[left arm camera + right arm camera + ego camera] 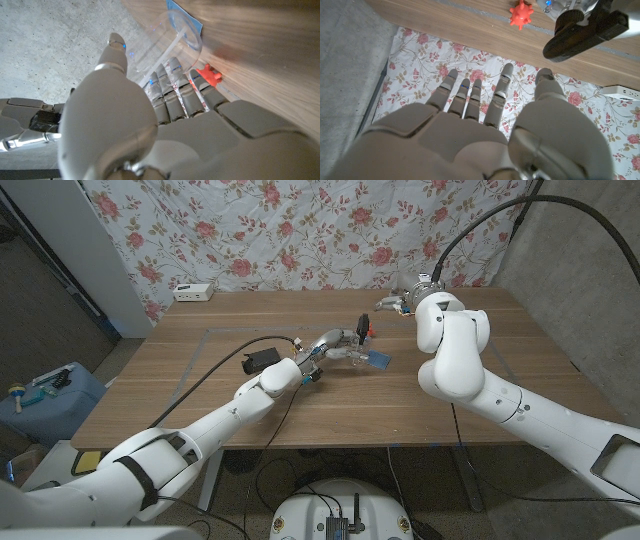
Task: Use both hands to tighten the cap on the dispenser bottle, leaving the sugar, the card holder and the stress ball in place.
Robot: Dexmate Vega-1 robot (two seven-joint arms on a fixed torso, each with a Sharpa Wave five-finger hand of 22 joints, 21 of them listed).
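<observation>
My left hand [335,348] grips a clear dispenser bottle [352,345] near the middle of the table, and the bottle's black pump cap [362,327] points up and away. In the left wrist view the fingers [172,82] wrap the clear bottle body [162,42]. My right hand [398,304] hovers behind and to the right of the cap, apart from it, with fingers spread and nothing in it. The right wrist view shows its fingers [472,97] open, with the black cap [585,30] beyond them. A red spiky stress ball [371,332] lies just past the bottle.
A flat blue item [376,360] lies on the wooden table [435,415] right beside the bottle. A white box [193,292] sits at the back left corner. A blue case [45,395] stands on the floor to the left. A floral cloth hangs behind.
</observation>
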